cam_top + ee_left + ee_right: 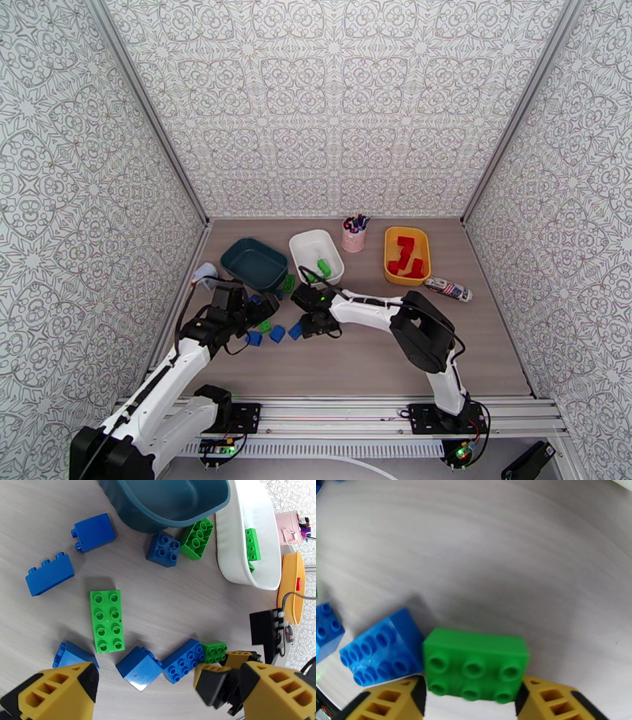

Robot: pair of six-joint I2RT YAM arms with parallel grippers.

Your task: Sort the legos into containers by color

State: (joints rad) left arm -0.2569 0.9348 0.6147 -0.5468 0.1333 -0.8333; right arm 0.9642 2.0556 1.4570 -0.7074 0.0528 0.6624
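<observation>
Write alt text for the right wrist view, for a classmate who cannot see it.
A green six-stud lego lies on the wooden table between the yellow fingers of the right tool. A blue lego lies close on its left, and a second blue lego sits at the left edge.

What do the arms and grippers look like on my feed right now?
Both arms, left arm and right arm, have white shells with black joints and black cables alongside. The left gripper and right gripper carry mustard-yellow fingers with slotted cut-outs and black inner pads.
</observation>
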